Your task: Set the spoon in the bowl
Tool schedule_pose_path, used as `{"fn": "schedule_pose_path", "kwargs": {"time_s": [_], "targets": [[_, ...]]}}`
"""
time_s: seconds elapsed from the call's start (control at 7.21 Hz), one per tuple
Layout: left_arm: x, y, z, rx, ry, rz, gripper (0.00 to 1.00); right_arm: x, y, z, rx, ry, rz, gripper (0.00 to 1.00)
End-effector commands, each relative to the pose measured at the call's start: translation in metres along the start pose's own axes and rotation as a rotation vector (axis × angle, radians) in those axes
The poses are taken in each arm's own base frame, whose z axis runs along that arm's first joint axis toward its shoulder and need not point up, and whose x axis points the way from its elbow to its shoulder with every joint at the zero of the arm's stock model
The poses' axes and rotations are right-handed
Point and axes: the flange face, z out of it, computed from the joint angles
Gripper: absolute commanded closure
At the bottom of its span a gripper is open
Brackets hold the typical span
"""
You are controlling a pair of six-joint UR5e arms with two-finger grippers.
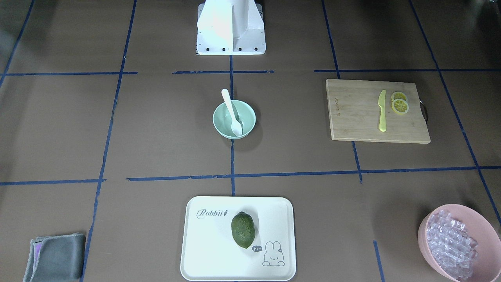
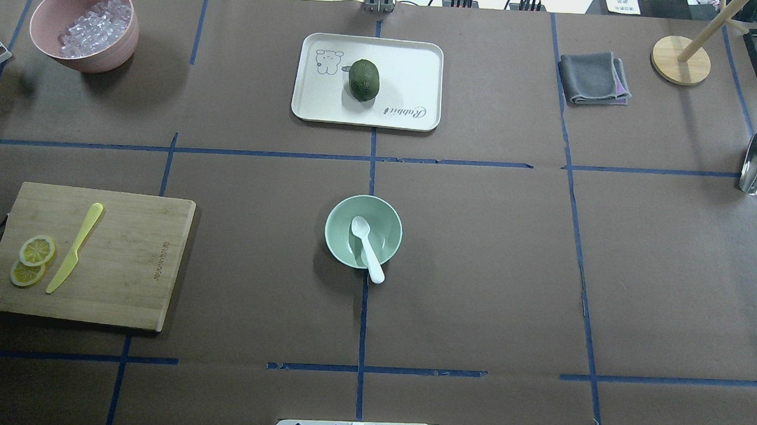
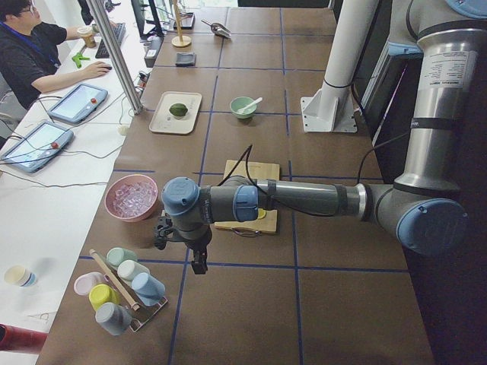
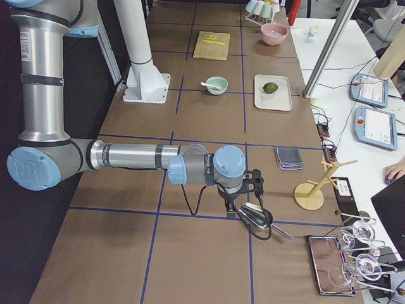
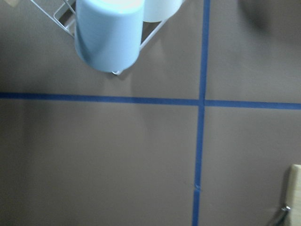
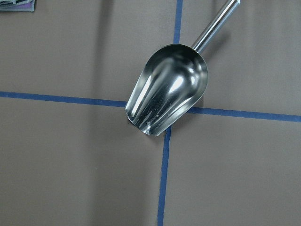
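Front view, spoon: we see the spoon with its scoop down inside the bowl and its handle leaning on the rim.
Front view, progress: we judge the placing done, and nothing of the task looks left on the table.
Front view, axis: the long axis runs along the table's depth. The handle end points toward the robot's base and a little to its right, the scoop away from it.
Overhead, spoon: we read the same lie here. The scoop sits on the bowl floor and the handle crosses the near rim, its tip sticking out over the table.
Overhead, arms: neither arm reaches over the bowl.
Left side view, claw: the left gripper hangs well apart from the bowl, near a rack of cups. We cannot tell whether its fingers are spread or pressed together.
Right side view, claw: the right gripper hangs over a metal scoop, far from the bowl. Here too we cannot tell its state.
Left wrist view: tape lines and a blue cup show, with no fingers in view.
Right wrist view: the metal scoop lies on the table below, and no fingers show.
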Motion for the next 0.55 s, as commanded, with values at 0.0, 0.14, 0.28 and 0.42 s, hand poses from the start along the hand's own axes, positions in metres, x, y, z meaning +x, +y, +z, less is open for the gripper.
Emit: {"fn": "schedule_pose_path", "kwargs": {"time_s": [0.0,0.14,0.28,0.42], "targets": [[-0.0021,0.0075,0.0032,-0.024,0.002,0.089,0.00,0.0004,0.0008,0.0005,-0.003,-0.001,0.002,0.00],[-0.0024,0.0074,0.0036,-0.024,0.004,0.088,0.00,0.0012,0.0017,0.0010,-0.005,0.000,0.004,0.00],[-0.0033,0.0080,0.0047,-0.025,0.004,0.087,0.00,0.0023,0.0027,0.0020,-0.007,0.002,0.005,0.00],[-0.0042,0.0071,0.0054,-0.024,0.002,0.090,0.00,0.0059,0.0038,0.0051,-0.014,0.003,0.013,0.00]]}}
